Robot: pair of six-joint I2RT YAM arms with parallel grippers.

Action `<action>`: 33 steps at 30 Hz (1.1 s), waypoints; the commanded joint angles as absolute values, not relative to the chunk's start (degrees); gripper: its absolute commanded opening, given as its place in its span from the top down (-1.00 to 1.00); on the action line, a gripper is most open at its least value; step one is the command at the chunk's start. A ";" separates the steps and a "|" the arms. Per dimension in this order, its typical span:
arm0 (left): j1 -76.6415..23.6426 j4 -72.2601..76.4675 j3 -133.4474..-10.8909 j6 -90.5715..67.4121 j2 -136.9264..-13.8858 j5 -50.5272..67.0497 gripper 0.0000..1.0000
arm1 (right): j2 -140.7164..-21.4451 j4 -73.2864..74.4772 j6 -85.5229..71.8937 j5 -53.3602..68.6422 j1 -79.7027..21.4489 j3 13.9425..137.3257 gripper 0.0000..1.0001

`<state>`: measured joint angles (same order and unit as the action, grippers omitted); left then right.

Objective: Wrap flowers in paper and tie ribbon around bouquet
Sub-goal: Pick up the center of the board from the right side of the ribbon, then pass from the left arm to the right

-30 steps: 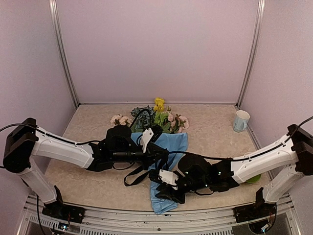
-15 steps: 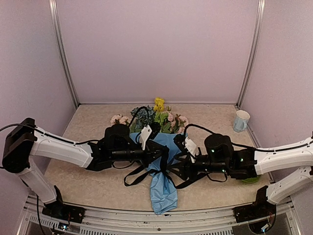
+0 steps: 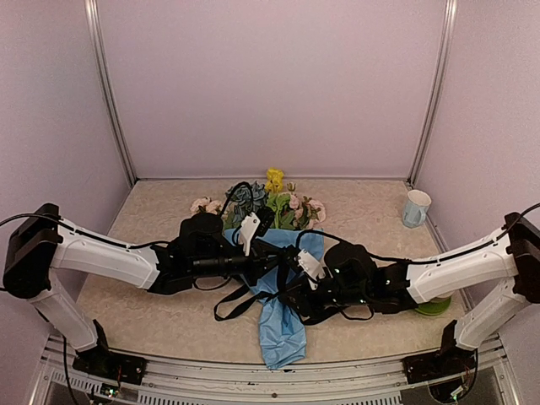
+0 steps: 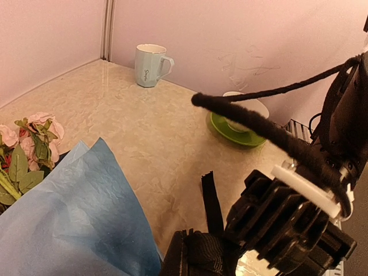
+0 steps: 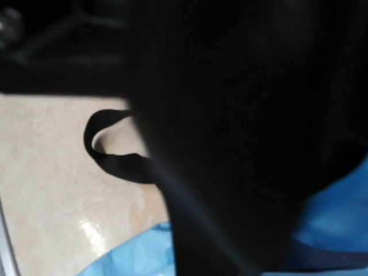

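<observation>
Centrally, the left gripper [image 3: 277, 261] is clamped fully shut over the bouquet [image 3: 283, 325]; the ribbon [image 5: 115, 167] loops beside the right gripper [image 3: 297, 280], whose jaw opening cannot be told.

- In the right wrist view, a dark blurred mass close before the right end effector [image 3: 295, 274] fills most of the picture, so its fingers cannot be made out.
- Beside that mass, only a loop of the ribbon [image 5: 109, 158] and scraps of the paper [image 5: 336, 213] show.
- Left of the left end effector [image 4: 198, 253], the picture's edge cuts off the flowers [image 4: 31, 149].
- Their stems show in part above the paper.
</observation>
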<state>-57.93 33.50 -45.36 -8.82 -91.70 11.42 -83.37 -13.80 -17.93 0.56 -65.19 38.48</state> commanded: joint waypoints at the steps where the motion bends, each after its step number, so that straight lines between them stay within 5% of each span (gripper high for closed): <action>1: -58.16 34.55 -46.09 -9.32 -91.19 10.16 1.00 | -85.81 -17.35 -18.44 -0.76 -65.30 40.21 0.22; 12: -58.31 33.58 -46.26 -8.78 -91.06 9.73 1.00 | -88.75 -17.12 -19.68 -5.80 -65.28 39.47 0.13; 16: -58.34 33.08 -46.48 -8.30 -91.05 9.93 1.00 | -88.84 -17.02 -20.02 -6.01 -65.30 39.27 0.48; 22: -58.27 33.10 -46.30 -8.50 -90.88 9.18 1.00 | -90.02 -16.88 -21.09 -5.10 -65.30 39.51 0.41; 28: -58.18 32.47 -46.07 -8.62 -90.76 8.29 1.00 | -90.19 -16.55 -22.75 -6.78 -65.30 39.06 0.95; 33: -57.69 32.12 -45.15 -8.82 -90.21 7.40 1.00 | -87.65 -14.73 -23.33 -7.66 -65.17 37.30 1.00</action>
<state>-58.00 31.68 -45.36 -8.82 -91.68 8.32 -89.56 -16.45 -22.26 -6.26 -65.19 39.33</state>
